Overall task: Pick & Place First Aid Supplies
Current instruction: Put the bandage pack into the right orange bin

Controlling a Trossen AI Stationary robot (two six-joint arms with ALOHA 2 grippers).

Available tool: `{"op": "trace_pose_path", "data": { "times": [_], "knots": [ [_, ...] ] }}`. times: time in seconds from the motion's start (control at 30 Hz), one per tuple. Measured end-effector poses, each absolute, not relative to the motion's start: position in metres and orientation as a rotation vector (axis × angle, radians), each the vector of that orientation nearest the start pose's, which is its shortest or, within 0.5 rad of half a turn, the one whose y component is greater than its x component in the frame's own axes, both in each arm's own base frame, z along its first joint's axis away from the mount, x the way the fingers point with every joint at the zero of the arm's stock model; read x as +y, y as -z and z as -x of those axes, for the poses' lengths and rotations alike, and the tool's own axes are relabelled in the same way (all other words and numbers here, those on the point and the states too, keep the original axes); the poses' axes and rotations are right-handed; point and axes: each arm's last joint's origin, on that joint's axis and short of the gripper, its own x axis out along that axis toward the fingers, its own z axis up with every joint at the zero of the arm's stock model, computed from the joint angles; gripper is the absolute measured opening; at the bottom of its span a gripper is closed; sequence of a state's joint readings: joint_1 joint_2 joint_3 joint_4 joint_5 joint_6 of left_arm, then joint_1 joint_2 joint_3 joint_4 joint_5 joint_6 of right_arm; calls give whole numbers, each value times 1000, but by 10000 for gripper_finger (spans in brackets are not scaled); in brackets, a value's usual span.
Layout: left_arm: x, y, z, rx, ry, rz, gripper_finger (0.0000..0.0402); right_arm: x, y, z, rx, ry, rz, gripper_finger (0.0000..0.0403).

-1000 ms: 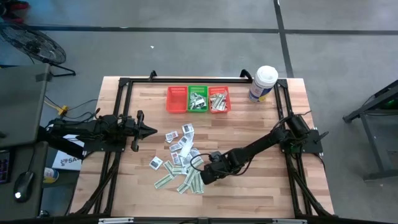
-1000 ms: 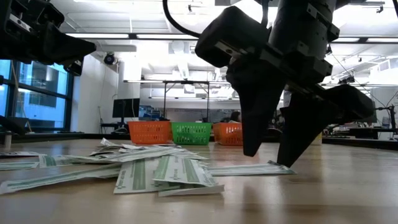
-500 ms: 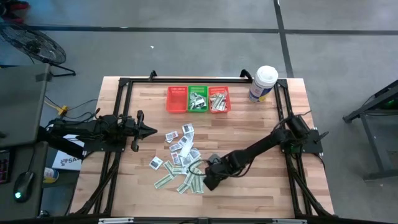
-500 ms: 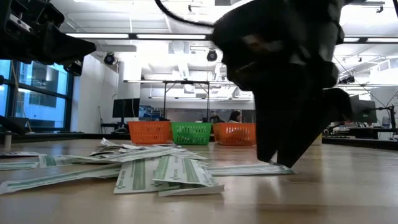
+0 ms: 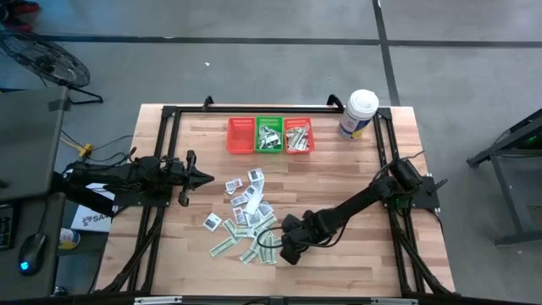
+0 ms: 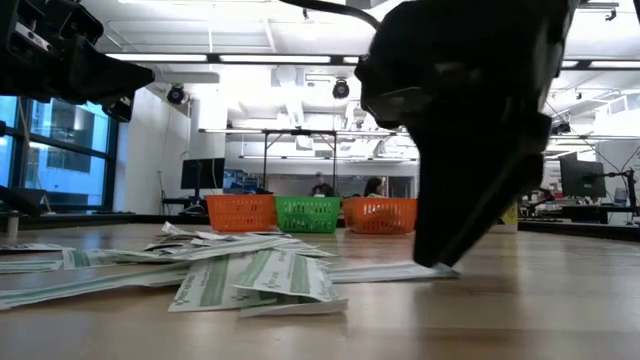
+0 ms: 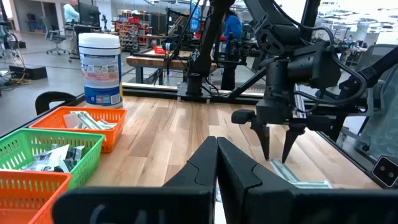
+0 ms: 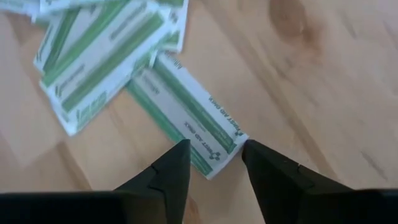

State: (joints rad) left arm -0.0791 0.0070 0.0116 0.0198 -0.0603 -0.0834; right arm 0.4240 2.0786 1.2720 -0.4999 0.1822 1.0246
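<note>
While the left gripper (image 5: 206,177) waits pressed shut above the table's left side, pointing toward the middle, the right gripper (image 5: 284,251) is down at the near edge of the scattered first aid supplies (image 5: 246,222). Its two fingers (image 8: 169,171) stand apart, straddling the end of one green-and-white strip (image 8: 186,121) that lies flat on the wooden table (image 5: 356,263). In the right wrist view that strip's corner sits in the gap between the fingertips, and neither finger seems to press on it, though contact with the wood cannot be told for sure. In the low view the gripper's dark body reaches down to the tabletop, right over the end of a strip.

Beyond that strip, more green-and-white strips overlap in a loose pile, with squarish white packets spread farther toward the baskets. At the far side of the table stand three small baskets in a row: a red basket (image 5: 241,135), a green basket (image 5: 269,135) and another red basket (image 5: 298,136), the latter two holding packets. To their right stands a white tub (image 5: 357,114) with a blue label.
</note>
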Motion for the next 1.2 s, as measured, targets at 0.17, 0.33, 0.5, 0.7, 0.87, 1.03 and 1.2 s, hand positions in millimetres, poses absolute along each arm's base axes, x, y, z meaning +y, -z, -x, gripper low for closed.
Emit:
{"op": "trace_pose_path", "data": {
  "times": [0.17,0.33,0.5,0.7,0.87,1.03,1.2],
  "knots": [
    [-6,-169,-97,-24,19,85,1,154,-104,-358,1174,416,-496,126],
    [-6,-169,-97,-24,20,85,1,154,-102,-358,1171,429,-501,83],
    [-6,-169,-97,-24,20,85,1,153,-102,-358,1181,424,-502,18],
    [-6,-169,-97,-24,20,85,1,153,-102,-358,1179,447,-550,2],
    [-6,-169,-97,-23,20,85,1,153,-102,-357,1157,502,-573,1],
    [-6,-169,-97,-23,20,85,1,147,-120,-351,1132,540,-558,0],
    [-6,-169,-97,-23,20,85,1,142,-131,-344,1168,551,-543,0]
  ]
}}
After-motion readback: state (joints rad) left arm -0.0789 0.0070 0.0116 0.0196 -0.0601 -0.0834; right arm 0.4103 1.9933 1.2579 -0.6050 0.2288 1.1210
